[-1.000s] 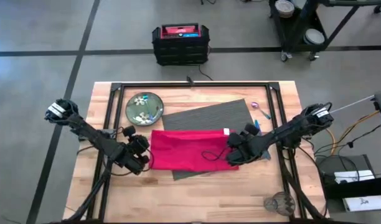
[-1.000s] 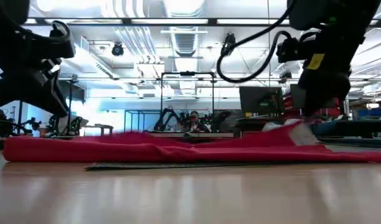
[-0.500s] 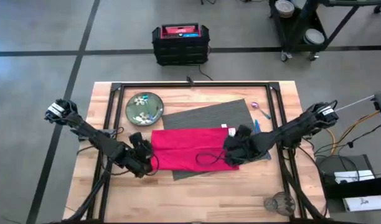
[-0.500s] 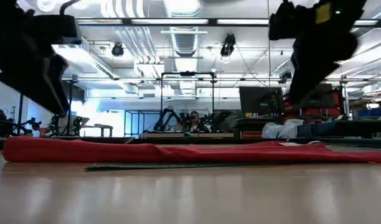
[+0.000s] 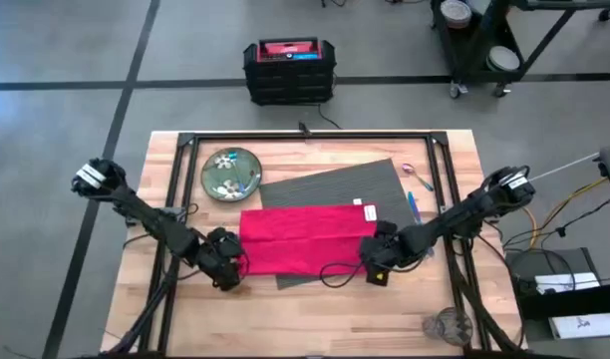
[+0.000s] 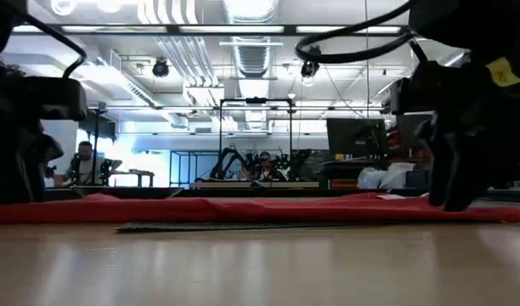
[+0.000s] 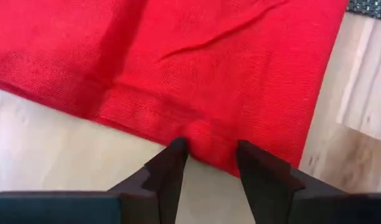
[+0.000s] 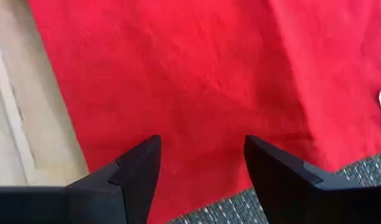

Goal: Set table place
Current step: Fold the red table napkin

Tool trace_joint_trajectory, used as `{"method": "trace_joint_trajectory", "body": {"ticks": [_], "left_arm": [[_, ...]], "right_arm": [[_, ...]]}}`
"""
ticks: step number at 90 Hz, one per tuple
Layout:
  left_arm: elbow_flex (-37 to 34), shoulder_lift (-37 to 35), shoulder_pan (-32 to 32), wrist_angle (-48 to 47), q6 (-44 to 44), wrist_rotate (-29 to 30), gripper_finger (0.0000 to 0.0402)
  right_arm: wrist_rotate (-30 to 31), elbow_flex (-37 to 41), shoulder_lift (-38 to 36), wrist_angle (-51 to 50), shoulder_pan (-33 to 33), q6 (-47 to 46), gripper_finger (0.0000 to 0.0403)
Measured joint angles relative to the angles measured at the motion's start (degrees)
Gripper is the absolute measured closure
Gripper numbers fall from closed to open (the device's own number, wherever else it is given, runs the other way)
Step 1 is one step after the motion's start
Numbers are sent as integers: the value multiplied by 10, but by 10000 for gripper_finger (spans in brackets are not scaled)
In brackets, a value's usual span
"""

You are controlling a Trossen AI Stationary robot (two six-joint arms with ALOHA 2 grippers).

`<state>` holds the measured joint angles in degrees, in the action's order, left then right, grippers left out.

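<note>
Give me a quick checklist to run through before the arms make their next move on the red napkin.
1. Napkin spread flat: ok. The red napkin lies open across the grey placemat, with only slight creases.
2. Left hand released: ok. Its fingers are open at the napkin's edge, nothing held.
3. Right hand released: ok. Its fingers are open above the cloth, nothing held.
4. Napkin centred on the placemat: not ok. It hangs off the mat's near-left side onto the wooden table.
5. Plate placed on the mat: not ok. It sits on bare wood near the mat's far-left corner.
6. Utensils reachable: cannot tell. They lie right of the mat.
</note>
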<state>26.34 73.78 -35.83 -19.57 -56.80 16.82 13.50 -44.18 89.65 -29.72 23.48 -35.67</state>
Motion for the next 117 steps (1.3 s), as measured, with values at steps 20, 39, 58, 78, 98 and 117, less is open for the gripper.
{"method": "trace_joint_trajectory", "body": {"ticks": [20, 39, 58, 78, 98, 117], "left_arm": [[58, -15, -2, -45, 35, -32, 286], [119, -26, 2, -100, 125, 25, 275], [119, -24, 35, -107, 148, 55, 245], [111, -24, 91, -108, 223, 36, 196], [103, 1, 150, -89, 303, 18, 165], [101, 29, 192, -74, 343, -29, 161]], "right_arm": [[-6, -24, -19, -4, -2, 40, 180], [1, -52, -40, 0, -31, 126, 162], [0, -55, -39, 0, -85, 190, 147], [-20, -54, -40, 1, -149, 257, 141], [-36, -53, -39, 4, -185, 287, 153], [-50, -53, -39, 9, -194, 307, 155]]}}
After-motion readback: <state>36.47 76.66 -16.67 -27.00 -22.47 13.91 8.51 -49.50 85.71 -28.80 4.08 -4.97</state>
